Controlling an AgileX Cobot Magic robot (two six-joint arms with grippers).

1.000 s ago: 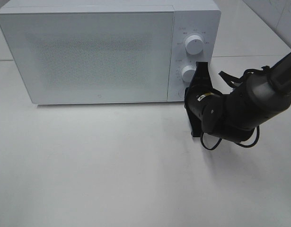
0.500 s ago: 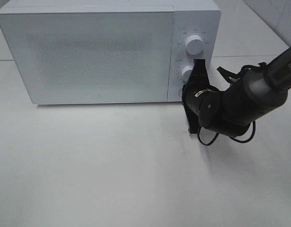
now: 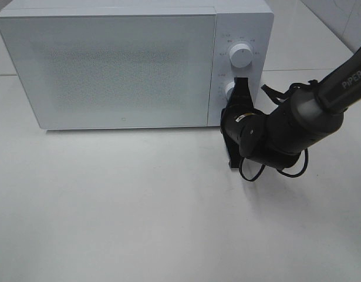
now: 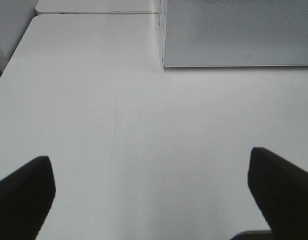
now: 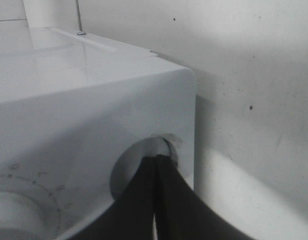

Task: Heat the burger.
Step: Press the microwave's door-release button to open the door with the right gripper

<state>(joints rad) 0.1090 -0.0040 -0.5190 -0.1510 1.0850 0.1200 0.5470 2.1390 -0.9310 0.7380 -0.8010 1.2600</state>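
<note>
Right pincer [image 5: 156, 161]: black jaws pressed together, gripping nothing, tips on the round white control [image 5: 128, 170] near the panel's corner.
Left pincer [image 4: 151, 167]: spread wide, empty, over the white table [image 4: 118, 100].
Step in hand: likely working that control; keep the tips centred and push straight, no sideways slip.
White boxy microwave [image 3: 121, 64]: frosted door closed.
Burger: not visible; perhaps behind the door.

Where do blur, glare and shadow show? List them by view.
Exterior high: even light, a soft shadow under the right arm on the table. Left wrist: left tool dark, out of focus. Right wrist: right tool shut, blurred close to the lens; sheen on the microwave.
</note>
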